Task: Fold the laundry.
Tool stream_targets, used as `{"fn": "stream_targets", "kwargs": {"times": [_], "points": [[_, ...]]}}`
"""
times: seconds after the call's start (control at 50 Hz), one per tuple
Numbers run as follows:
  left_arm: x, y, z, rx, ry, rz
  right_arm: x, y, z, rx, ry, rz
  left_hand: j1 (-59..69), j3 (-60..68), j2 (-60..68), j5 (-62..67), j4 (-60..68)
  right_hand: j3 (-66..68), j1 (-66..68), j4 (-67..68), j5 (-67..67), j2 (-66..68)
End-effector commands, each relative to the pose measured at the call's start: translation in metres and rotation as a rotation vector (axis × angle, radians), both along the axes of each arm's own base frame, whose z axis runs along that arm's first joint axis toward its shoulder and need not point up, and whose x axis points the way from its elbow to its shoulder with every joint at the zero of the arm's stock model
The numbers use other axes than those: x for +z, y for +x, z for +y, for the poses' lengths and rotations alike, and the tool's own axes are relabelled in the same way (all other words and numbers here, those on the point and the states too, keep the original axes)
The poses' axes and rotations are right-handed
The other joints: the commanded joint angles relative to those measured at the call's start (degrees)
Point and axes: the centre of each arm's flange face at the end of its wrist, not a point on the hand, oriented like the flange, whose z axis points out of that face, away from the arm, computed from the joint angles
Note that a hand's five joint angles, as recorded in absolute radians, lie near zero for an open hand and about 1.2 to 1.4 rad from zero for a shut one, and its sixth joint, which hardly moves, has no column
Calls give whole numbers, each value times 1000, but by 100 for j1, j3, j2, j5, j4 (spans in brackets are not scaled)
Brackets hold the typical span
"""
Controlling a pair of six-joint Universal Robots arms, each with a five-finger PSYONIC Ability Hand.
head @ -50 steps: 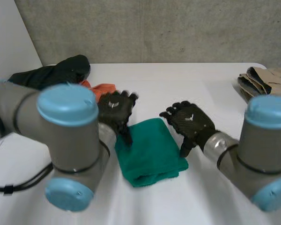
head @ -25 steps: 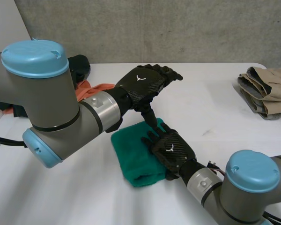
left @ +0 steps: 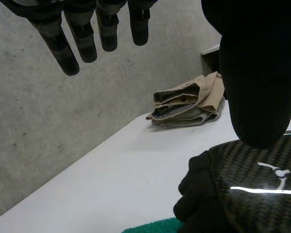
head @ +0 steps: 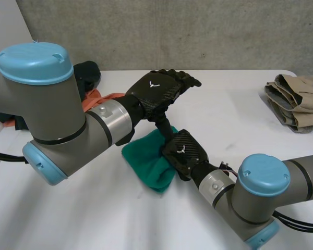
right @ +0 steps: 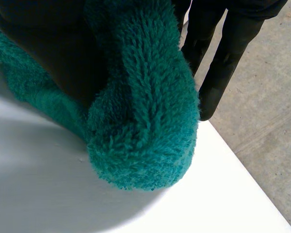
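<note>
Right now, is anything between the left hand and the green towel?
Yes. The right hand, gripping the green towel, sits just under the left hand, which hovers open above it.

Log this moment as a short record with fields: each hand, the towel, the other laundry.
left hand: open, fingers straight, raised above the white table
right hand: closed on the green towel
green towel: bunched, resting mid-table
beige clothes: folded stack, robot's right side of the table
dark garment, orange cloth: unfolded, robot's left, far side
</note>
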Motion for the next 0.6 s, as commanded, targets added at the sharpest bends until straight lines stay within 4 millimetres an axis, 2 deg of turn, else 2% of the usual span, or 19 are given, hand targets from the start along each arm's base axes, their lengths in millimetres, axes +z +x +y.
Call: {"fn": "stream_targets", "kwargs": {"times": [0.02, 0.1, 0.16, 0.18, 0.24, 0.26, 0.28, 0.3, 0.36, 0.38, 0.42, 0.44, 0.48, 0.5, 0.56, 0.58, 0.6], "points": [[1, 4, -5, 15, -4, 1, 4, 4, -15, -27, -22, -19, 91, -57, -9, -132, 14, 1451, 2114, 1165, 1699, 1477], [6, 7, -11, 30, -15, 10, 28, 11, -30, -40, -87, -71, 91, -57, -9, -132, 14, 1451, 2114, 1165, 1699, 1477], [12, 8, -15, 40, -30, 23, 57, 7, -59, -100, -153, -148, 107, -41, 8, -115, 31, 1451, 2114, 1165, 1699, 1477], [15, 8, -16, 42, -38, 30, 75, -5, -83, -163, -190, -198, 107, -40, 8, -115, 31, 1451, 2114, 1165, 1699, 1477], [26, 9, -17, 48, -58, 51, 105, -27, -118, -254, -246, -283, 107, -40, 8, -115, 31, 1451, 2114, 1165, 1699, 1477], [29, 10, -17, 50, -64, 57, 127, -41, -137, -293, -286, -345, 107, -40, 8, -115, 31, 1451, 2114, 1165, 1699, 1477], [32, 11, -17, 51, -69, 62, 137, -48, -145, -310, -305, -375, 107, -40, 8, -115, 31, 1451, 2114, 1165, 1699, 1477], [35, 11, -16, 50, -74, 69, 156, -63, -161, -338, -338, -431, 107, -40, 8, -115, 31, 1451, 2114, 1165, 1699, 1477], [38, 12, -16, 53, -78, 73, 178, -95, -191, -397, -376, -506, 107, -40, 8, -115, 31, 1451, 2114, 1165, 1699, 1477], [38, 12, -15, 51, -78, 73, 186, -117, -208, -436, -395, -535, 107, -40, 8, -115, 31, 1451, 2114, 1165, 1699, 1477], [37, 11, -15, 50, -77, 73, 188, -141, -226, -483, -408, -554, 107, -40, 8, -115, 31, 1451, 2114, 1165, 1699, 1477], [37, 11, -15, 50, -73, 72, 185, -171, -248, -536, -426, -558, 107, -40, 8, -115, 31, 1451, 2114, 1165, 1699, 1477], [35, 11, -14, 49, -67, 69, 181, -187, -260, -559, -434, -550, 107, -40, 8, -115, 31, 1451, 2114, 1165, 1699, 1477], [35, 11, -13, 46, -64, 69, 172, -210, -275, -601, -437, -537, 107, -40, 8, -115, 31, 1451, 2114, 1165, 1699, 1477], [33, 10, -12, 44, -59, 66, 150, -238, -294, -645, -419, -514, 107, -40, 8, -115, 31, 1451, 2114, 1165, 1699, 1477], [32, 10, -12, 44, -57, 65, 130, -256, -304, -664, -387, -490, 107, -40, 8, -115, 31, 1451, 2114, 1165, 1699, 1477], [33, 10, -12, 44, -59, 66, 117, -264, -308, -671, -364, -477, 107, -40, 8, -115, 31, 1451, 2114, 1165, 1699, 1477]]}}
